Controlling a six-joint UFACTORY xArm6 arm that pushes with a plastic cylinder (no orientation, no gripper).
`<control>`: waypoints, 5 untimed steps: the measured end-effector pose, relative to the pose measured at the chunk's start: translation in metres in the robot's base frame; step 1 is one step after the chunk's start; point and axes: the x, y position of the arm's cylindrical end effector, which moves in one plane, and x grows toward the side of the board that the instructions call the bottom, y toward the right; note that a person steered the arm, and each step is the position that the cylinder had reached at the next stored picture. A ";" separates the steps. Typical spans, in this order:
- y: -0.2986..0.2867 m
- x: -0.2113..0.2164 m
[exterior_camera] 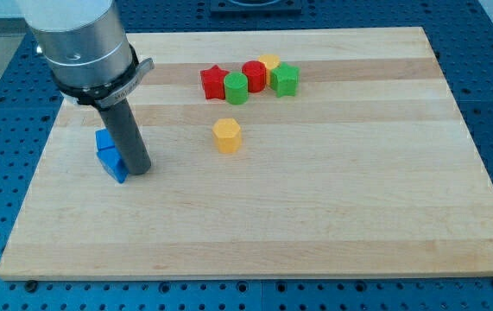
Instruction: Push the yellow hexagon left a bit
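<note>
The yellow hexagon (226,136) sits on the wooden board (315,207), a little left of its middle. My tip (138,170) rests on the board at the view's left, well to the left of the hexagon and slightly lower. It touches the right side of two blue blocks (110,154), which the rod partly hides.
A cluster stands near the view's top: a red star (214,82), a green cylinder (236,88), a red cylinder (255,75), a yellow block (269,62) behind it, and a green block (286,79). The arm's grey body (82,43) looms at top left.
</note>
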 end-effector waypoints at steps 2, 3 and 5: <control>0.026 0.030; 0.086 0.033; 0.186 -0.052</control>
